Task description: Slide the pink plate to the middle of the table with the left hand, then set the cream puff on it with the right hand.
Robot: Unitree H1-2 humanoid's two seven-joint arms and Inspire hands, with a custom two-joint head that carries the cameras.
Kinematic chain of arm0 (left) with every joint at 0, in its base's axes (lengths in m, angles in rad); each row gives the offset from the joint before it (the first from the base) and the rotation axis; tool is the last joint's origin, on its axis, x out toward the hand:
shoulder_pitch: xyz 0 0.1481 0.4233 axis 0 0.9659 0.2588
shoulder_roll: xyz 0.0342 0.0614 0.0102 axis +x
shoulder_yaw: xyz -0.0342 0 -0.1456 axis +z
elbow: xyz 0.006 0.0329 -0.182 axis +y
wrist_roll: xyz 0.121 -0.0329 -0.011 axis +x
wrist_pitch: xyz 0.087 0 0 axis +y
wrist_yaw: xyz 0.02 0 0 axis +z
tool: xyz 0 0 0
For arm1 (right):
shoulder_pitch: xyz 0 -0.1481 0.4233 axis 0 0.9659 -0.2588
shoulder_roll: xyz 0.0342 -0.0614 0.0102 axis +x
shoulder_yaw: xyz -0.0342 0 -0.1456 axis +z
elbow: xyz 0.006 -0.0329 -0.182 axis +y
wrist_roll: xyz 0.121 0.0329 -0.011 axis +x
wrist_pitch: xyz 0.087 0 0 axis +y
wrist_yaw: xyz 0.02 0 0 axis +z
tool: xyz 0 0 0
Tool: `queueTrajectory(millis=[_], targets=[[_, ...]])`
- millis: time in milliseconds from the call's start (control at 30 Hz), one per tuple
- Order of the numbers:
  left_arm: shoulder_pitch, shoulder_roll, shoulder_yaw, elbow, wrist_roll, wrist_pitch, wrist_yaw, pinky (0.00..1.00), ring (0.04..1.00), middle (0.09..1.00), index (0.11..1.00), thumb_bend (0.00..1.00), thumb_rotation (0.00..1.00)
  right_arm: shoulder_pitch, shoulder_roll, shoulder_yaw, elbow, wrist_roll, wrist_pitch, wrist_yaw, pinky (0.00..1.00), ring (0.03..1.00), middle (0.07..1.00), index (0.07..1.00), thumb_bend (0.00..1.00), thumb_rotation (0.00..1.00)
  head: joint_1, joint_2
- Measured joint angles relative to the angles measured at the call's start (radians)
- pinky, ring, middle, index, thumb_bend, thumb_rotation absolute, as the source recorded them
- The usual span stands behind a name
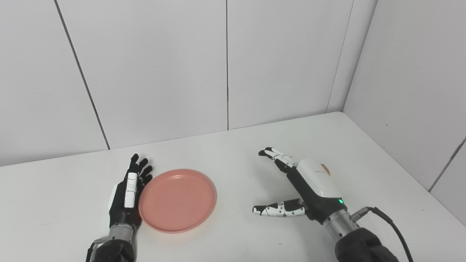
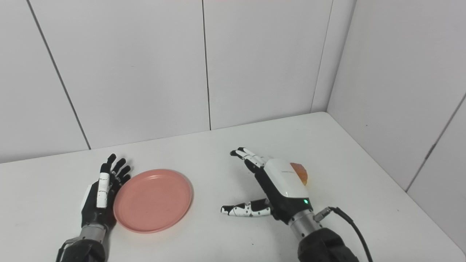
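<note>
Pink plate (image 1: pixel 177 200) at nine o'clock against the open-fingered left hand (image 1: pixel 128 193); empty right hand (image 2: pixel 271 185) spread wide, cream puff (image 2: pixel 300 173) just behind.

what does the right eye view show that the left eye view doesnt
Only the right eye view shows a fair part of the cream puff, orange-brown, peeking out from behind the right hand. The left eye view shows only a thin sliver of it at the hand's edge, and nothing of its own that the other lacks. Both show the pink plate flat on the white table, the left hand open against its left rim, and the right hand open, fingers spread, holding nothing.
</note>
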Motion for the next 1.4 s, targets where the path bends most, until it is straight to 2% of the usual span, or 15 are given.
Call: queueTrajectory(millis=[67,133,333,467,567,667,867,1067,1200,1400], targets=[[0.0,0.0,0.001,0.0,0.0,0.0,0.0,0.94,0.927,0.948,1.0,1.0,0.87,-0.021,-0.019,-0.002,-0.012,-0.034,0.037,0.049,0.79,0.876,0.903,0.854,1.0,0.38,0.002,0.0],[-0.001,0.001,0.0,0.0,0.0,0.0,-0.001,0.94,0.93,0.949,1.0,1.0,0.88,-0.038,-0.044,-0.007,-0.028,-0.056,0.066,0.108,0.77,0.863,0.894,0.846,1.0,0.38,0.002,0.0],[-0.011,0.005,0.0,0.016,0.001,-0.006,-0.001,0.92,0.917,0.935,1.0,1.0,0.88,-0.115,-0.152,-0.008,-0.043,-0.117,0.094,0.255,0.72,0.816,0.852,0.812,1.0,0.36,0.0,-0.003],[-0.02,0.005,0.0,0.03,0.001,-0.013,-0.001,0.92,0.914,0.936,1.0,1.0,0.88,-0.172,-0.199,-0.018,-0.021,-0.127,0.095,0.294,0.74,0.823,0.856,0.811,1.0,0.35,0.003,-0.005],[-0.021,0.004,0.0,0.03,0.001,-0.013,-0.001,0.92,0.914,0.938,1.0,1.0,0.88,-0.189,-0.211,-0.022,0.016,-0.137,0.095,0.303,0.71,0.823,0.86,0.81,1.0,0.33,0.003,-0.005],[-0.021,0.004,0.0,0.029,0.001,-0.013,-0.001,0.93,0.917,0.939,1.0,1.0,0.88,-0.207,-0.235,-0.018,0.074,-0.151,0.095,0.322,0.69,0.817,0.863,0.816,1.0,0.36,0.003,-0.005],[-0.021,0.004,0.0,0.029,0.001,-0.013,0.0,0.92,0.915,0.941,1.0,0.99,0.89,-0.264,-0.291,-0.01,0.18,-0.169,0.095,0.34,0.71,0.827,0.87,0.824,1.0,0.34,0.006,-0.012],[-0.023,0.004,0.001,0.032,0.001,-0.016,-0.001,0.92,0.913,0.939,1.0,1.0,0.87,-0.274,-0.293,-0.004,0.293,-0.163,0.095,0.335,0.7,0.822,0.859,0.813,1.0,0.32,0.009,-0.012],[-0.023,0.004,0.001,0.033,0.001,-0.017,0.001,0.92,0.915,0.942,1.0,0.98,0.89,-0.274,-0.293,-0.001,0.347,-0.164,0.095,0.292,0.71,0.815,0.85,0.811,1.0,0.29,0.009,-0.014],[-0.024,0.002,0.003,0.035,0.0,-0.017,0.0,0.95,0.92,0.945,1.0,1.0,0.87,-0.273,-0.29,0.014,0.392,-0.165,0.095,0.265,0.69,0.823,0.851,0.814,0.98,0.24,0.008,-0.014]])
